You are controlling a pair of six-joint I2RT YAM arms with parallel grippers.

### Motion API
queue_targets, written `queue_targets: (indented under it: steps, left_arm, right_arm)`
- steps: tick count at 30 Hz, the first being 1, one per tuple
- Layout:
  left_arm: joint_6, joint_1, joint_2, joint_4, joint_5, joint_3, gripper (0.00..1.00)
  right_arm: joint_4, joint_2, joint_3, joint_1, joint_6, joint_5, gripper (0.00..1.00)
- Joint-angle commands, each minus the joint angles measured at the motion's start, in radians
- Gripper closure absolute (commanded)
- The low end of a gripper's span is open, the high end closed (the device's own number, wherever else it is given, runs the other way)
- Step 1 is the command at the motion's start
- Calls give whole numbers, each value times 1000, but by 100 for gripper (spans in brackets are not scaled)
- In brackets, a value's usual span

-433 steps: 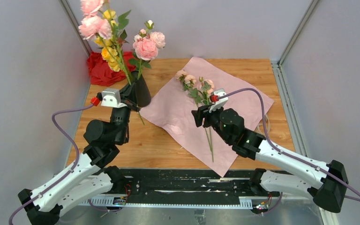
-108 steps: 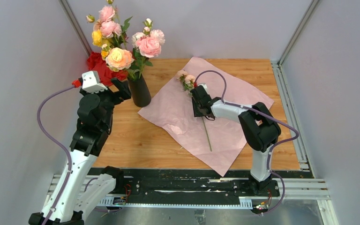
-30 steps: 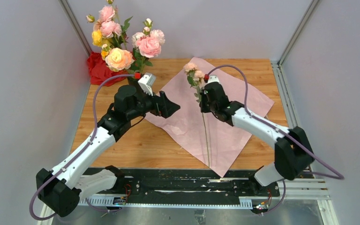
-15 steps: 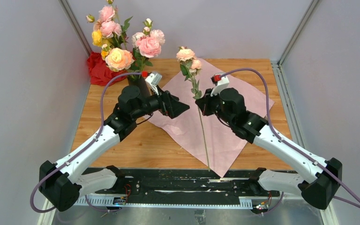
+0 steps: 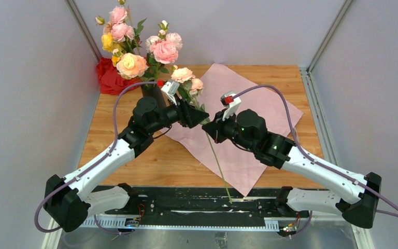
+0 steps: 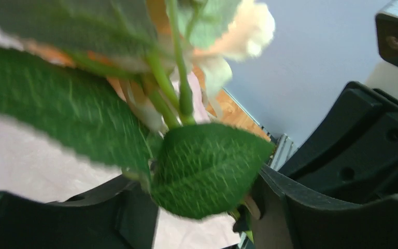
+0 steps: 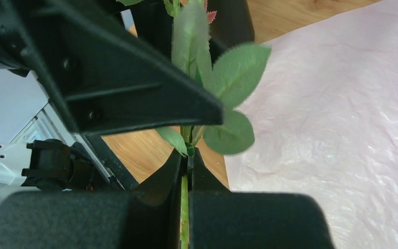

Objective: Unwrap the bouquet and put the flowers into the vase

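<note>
Setting: robotics lab test cell | Evidence: plain grey wall panels (image 5: 26, 104) on aluminium frame posts (image 5: 81, 26), enclosing a wooden tabletop (image 5: 150, 161); left arm (image 5: 103, 160) and right arm (image 5: 316, 166) mounted on black base plate (image 5: 202, 205) at near edge

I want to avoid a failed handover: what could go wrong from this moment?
The left gripper has leaves between its open jaws; closing there may give a weak hold on the stem.
If the right gripper, shut on the stem, releases early, it could fall onto the pink paper.
</note>
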Motion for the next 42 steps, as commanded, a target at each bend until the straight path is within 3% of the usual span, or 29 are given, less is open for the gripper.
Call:
queue_targets:
  steps: [1,6,11,13,18,21,25,28,36,42]
  left_arm:
    - [-1,-8,-12,34,-38,-13,46]
    - [-4,-8,-19,34,-40,-16,78]
    - [-7,-8,-20,34,-38,-15,94]
    - [-8,-8,-19,34,-35,-14,92]
    - [-9,-8,-13,34,-20,-15,72]
    - [-11,-9,-15,34,-16,-20,66]
    - [-8,-10,-33,34,-17,-27,66]
    - [-8,-10,-37,34,-20,-30,70]
    - [-7,-10,-11,34,-8,-17,99]
    - [1,-10,-17,34,-18,-16,100]
  right_arm:
    - [-1,-17,18,42,3,22,100]
    - [-9,-20,21,47,-9,49,100]
    - [-8,-15,23,47,-15,60,100]
    - [-9,-13,24,46,-17,63,100]
    - [-4,-17,21,47,-24,82,100]
    - [-2,-22,19,47,-45,129,100]
    - [5,-38,18,45,-63,155,100]
    - [1,-40,20,46,-65,158,100]
    - [4,-42,9,45,-56,141,100]
    - [0,-43,6,45,-59,146,100]
